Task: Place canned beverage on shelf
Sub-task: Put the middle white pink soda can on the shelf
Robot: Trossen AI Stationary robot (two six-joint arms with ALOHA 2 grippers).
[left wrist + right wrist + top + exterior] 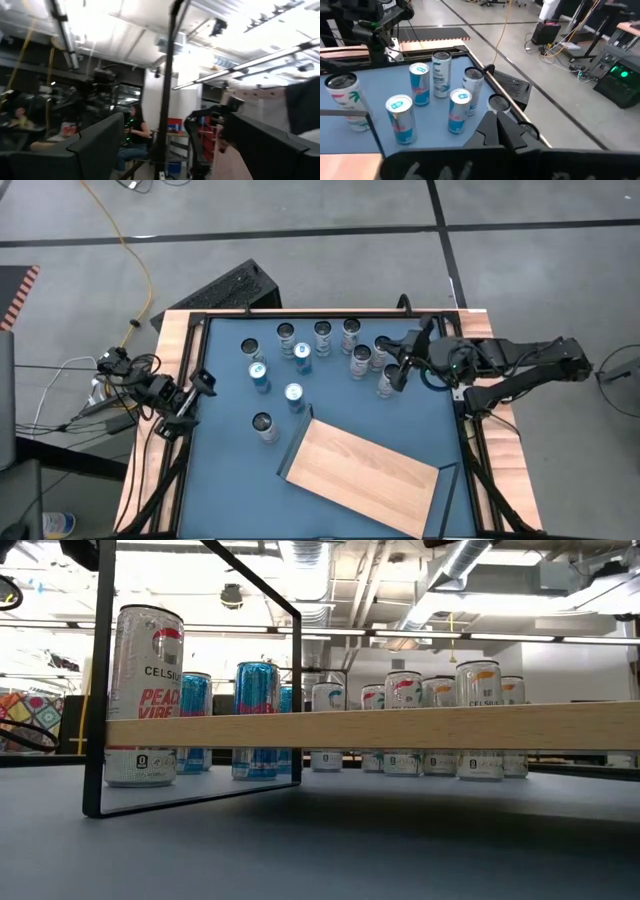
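Left jaws (205, 384): mine, spread wide apart, holding nothing, at the left edge of the bench (220, 490).
Right jaws (398, 373): mine, closed together, empty, over the far-right group of cans (362, 361).
Cans: all upright on the blue bench; silver ones far and right, three blue ones (294, 395) near the middle, one silver can (264, 427) left of the shelf.
Shelf (360, 474): light-wood board, near side of the bench, set at a slant; no can on it.
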